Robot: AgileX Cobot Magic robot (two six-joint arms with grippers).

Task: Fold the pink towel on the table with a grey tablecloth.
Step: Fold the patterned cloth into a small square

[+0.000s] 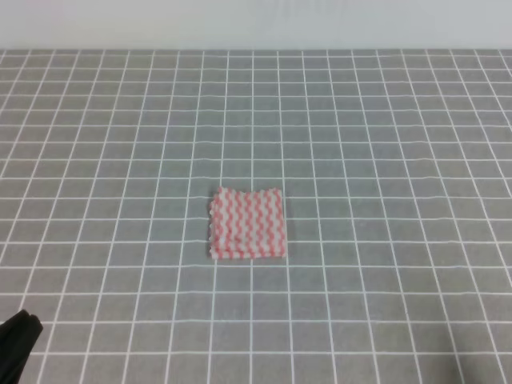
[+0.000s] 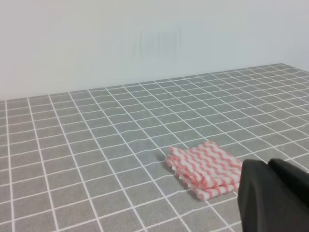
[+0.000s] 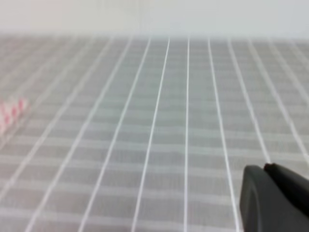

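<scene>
The pink towel (image 1: 247, 224) lies as a small layered square near the middle of the table with a grey tablecloth (image 1: 376, 120). In the left wrist view the towel (image 2: 206, 169) shows stacked layers at its near edge, just left of my left gripper (image 2: 269, 163), whose black fingers are pressed together and hold nothing. That gripper (image 1: 19, 334) sits at the bottom left corner of the high view, well clear of the towel. My right gripper (image 3: 264, 167) is also shut and empty; a blurred strip of towel (image 3: 10, 112) shows far to its left.
The gridded grey cloth (image 2: 96, 125) stretches in every direction around the towel, ending at a pale wall (image 1: 256, 24) at the back. Nothing else stands on it.
</scene>
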